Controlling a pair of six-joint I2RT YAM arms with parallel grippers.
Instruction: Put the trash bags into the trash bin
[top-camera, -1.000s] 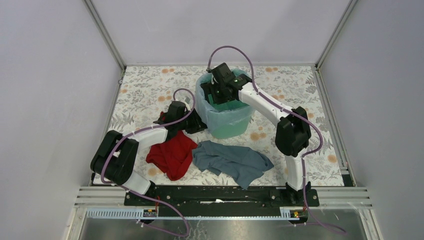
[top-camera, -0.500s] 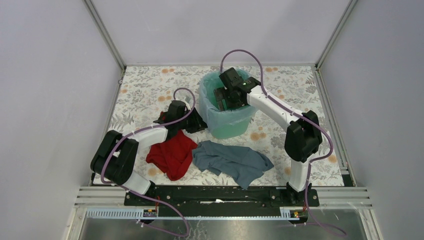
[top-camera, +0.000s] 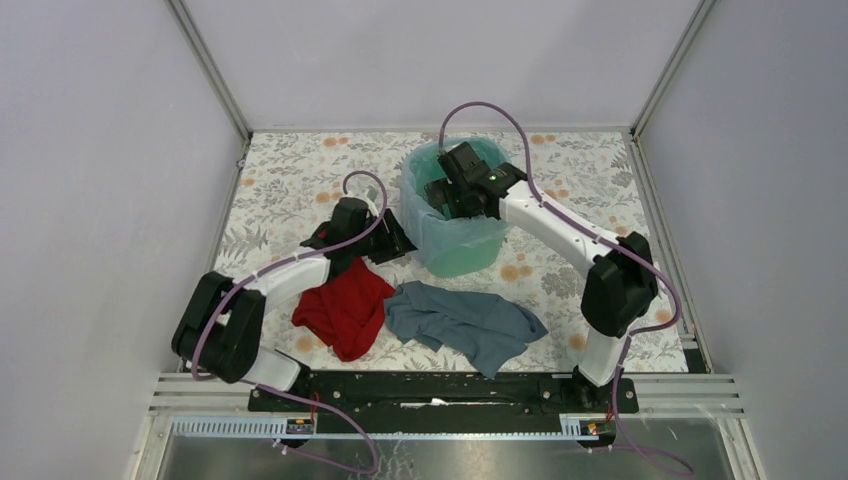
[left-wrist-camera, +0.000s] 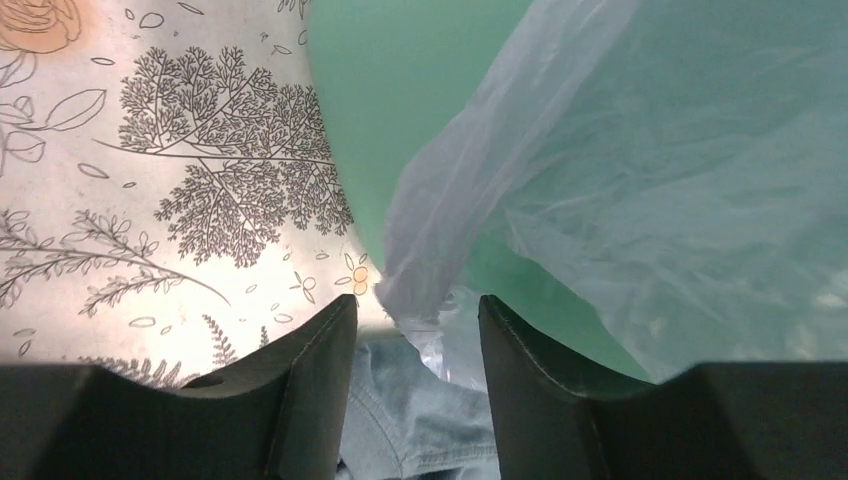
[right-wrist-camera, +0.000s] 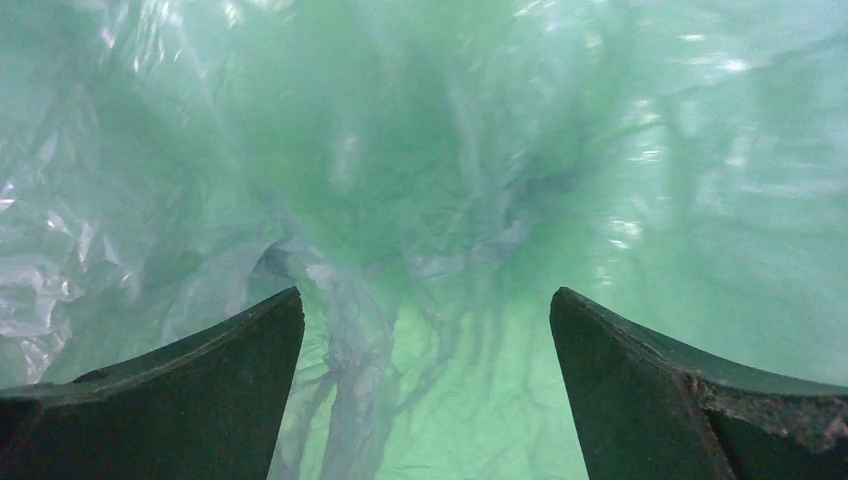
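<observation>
Pale-blue film of the trash bag (top-camera: 412, 215) drapes over the rim of the mint-green trash bin (top-camera: 465, 256), which stands just above the centre of the top view on the flowered table (top-camera: 290, 170). The right gripper (top-camera: 452, 196) dips into the bin's mouth from the right. The left gripper (top-camera: 388, 243) sits low against the bin's left wall, so it is the nearer one to the overhanging skirt. A red cloth (top-camera: 345, 308) and a grey-blue cloth (top-camera: 465, 322) crowd the area below the bin; bare table lies to its upper left.

From the left wrist, the fingers (left-wrist-camera: 310, 400) stand parted, the bag's loose lower corner hanging between them, apparently not pinched. The skirt runs up and rightward across the bin's outer wall. Closing here would likely catch that corner.

From the right wrist, the fingers (right-wrist-camera: 200, 400) are spread wide and grasp nothing. Crumpled film lines the green interior all round them, its folds running down toward the bottom centre.
</observation>
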